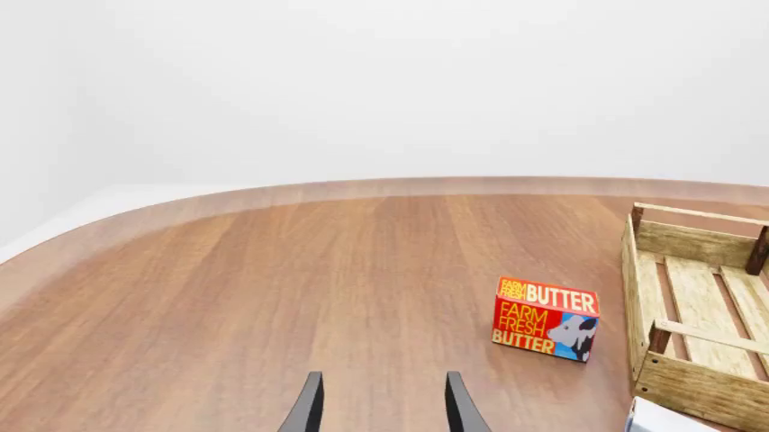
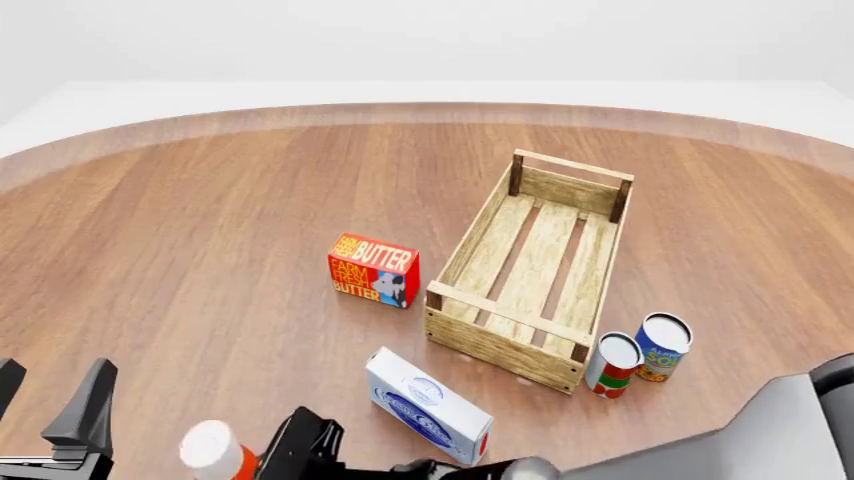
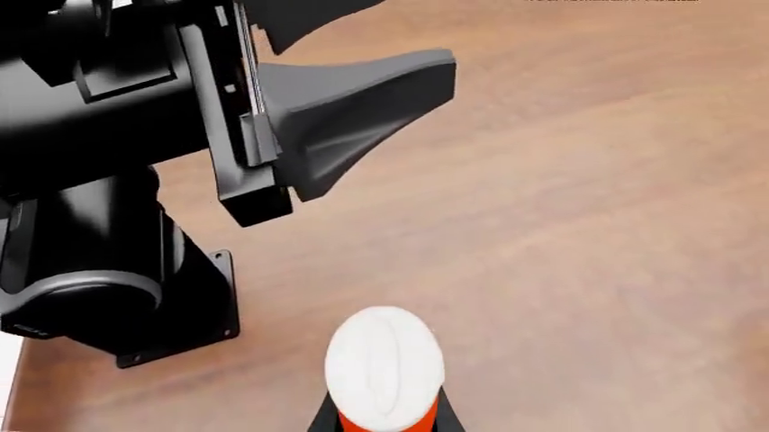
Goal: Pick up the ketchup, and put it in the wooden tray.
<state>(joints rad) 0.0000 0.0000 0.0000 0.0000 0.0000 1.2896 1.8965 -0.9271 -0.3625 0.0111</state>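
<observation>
Bright, even, diffuse light; faint soft shadows, sharp renders, no glare or blur.

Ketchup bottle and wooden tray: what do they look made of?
The ketchup: likely smooth plastic, going by its glossy orange-red body and rounded white cap. The wooden tray: unfinished light wood slats with visible grain, darker corner posts, matte.

A wide wooden table (image 2: 200, 250) with a curved far edge fills the view. Behind it rises a plain white wall (image 2: 427, 40). The light is soft and even.
</observation>
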